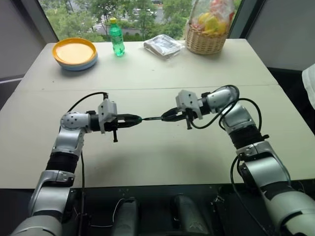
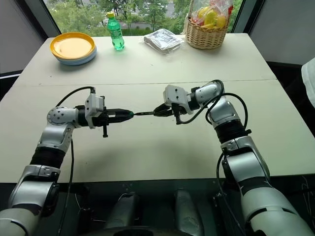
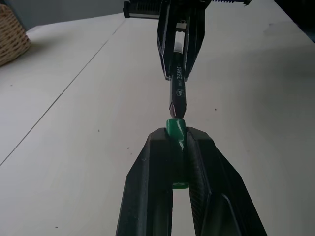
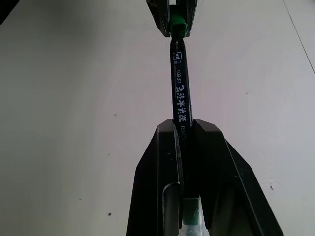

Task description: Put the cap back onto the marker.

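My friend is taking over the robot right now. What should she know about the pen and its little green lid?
Left gripper: shut on the green cap, open end facing the marker.
Right gripper: shut on the marker, held above the table, pointing at the cap.
Done: both pieces are picked up and lined up; the marker's end sits right at the cap's mouth, perhaps just entering.
Left: push the two together until the cap is fully seated, then set the marker down.

The small green plastic cap (image 3: 175, 130) looks glossy; the slim dark marker (image 4: 179, 96) has a smooth satin barrel with white print; the pale table (image 1: 157, 73) is matt.
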{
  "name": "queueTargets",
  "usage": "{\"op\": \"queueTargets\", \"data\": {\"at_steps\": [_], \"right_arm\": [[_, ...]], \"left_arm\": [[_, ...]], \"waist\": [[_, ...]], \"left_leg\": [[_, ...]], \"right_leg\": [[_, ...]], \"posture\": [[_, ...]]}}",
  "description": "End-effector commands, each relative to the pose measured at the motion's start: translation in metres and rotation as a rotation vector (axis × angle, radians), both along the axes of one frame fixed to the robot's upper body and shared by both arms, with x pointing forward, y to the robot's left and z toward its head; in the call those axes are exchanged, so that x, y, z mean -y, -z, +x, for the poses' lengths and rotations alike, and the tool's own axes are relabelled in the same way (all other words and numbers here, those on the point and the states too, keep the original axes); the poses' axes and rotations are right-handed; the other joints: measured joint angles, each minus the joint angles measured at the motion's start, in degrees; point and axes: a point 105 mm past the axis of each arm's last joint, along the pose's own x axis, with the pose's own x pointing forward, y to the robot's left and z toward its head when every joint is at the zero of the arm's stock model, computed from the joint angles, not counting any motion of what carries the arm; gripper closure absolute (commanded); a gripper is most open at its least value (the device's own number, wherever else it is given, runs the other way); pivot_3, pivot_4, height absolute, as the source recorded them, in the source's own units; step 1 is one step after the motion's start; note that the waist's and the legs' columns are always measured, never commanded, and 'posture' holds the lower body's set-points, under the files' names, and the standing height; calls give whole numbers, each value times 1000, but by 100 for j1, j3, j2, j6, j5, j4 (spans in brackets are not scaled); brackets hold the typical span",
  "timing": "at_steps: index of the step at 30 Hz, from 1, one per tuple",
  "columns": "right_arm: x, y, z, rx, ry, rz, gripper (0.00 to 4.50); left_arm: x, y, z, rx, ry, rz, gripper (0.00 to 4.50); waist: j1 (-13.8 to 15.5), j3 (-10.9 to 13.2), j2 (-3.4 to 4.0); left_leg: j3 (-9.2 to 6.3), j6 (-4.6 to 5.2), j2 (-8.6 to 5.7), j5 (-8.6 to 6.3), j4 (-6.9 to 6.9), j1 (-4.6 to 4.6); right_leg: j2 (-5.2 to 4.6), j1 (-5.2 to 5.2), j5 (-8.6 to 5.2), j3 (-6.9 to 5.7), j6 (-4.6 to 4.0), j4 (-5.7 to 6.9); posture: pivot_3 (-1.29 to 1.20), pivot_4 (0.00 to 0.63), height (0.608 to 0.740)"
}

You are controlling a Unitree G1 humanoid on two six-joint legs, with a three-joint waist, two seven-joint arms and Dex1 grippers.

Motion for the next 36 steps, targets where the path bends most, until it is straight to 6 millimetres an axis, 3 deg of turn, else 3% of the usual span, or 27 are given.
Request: {"op": "queueTargets", "data": {"at_steps": [1,20,36], "right_arm": [[-8,-11,-5,36,-37,27,4476],[-24,-12,-16,76,-91,-25,4476],[-33,6,-11,137,-45,-124,4476]], "left_arm": [[5,-6,-3,11,37,14,4500],[0,6,7,2,6,135,4500],[2,3,9,24,6,160,4500]], "waist": [[1,0,0],[-4,0,0],[-5,0,0]], "left_leg": [[0,0,0,0,0,0],[0,0,0,0,1,0],[-1,0,0,0,1,-2]], "right_leg": [[0,0,0,0,0,0],[1,0,0,-1,0,0],[2,-3,0,0,0,1]], "posture": [[0,150,740],[0,150,740],[0,150,740]]}}
